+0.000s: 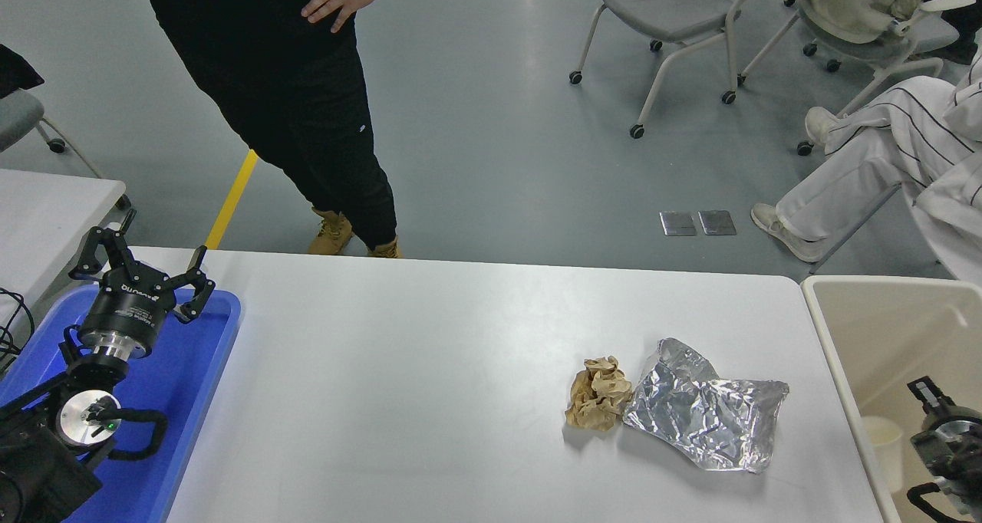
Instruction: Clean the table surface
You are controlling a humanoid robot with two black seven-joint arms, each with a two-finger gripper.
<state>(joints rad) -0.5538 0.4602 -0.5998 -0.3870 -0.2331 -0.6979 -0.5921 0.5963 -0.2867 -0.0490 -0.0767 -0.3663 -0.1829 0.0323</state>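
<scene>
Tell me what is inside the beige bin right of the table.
Inside the beige bin, a pale cup rests low against the left wall. The right tool hangs over the bin, covering part of its bottom.

Blue tray (201, 400) as landmark, lower left. Well right of it: crumpled brown paper ball (598, 394), touching a creased sheet of silver foil (706, 416) on the ball's right. Farther right, beige bin (867, 331) with pale cup (882, 439) inside. Beyond the tray: standing person in black (291, 93), tan boots (331, 233). Far right: grey wheeled chairs (667, 9), seated person in white (882, 170).
</scene>
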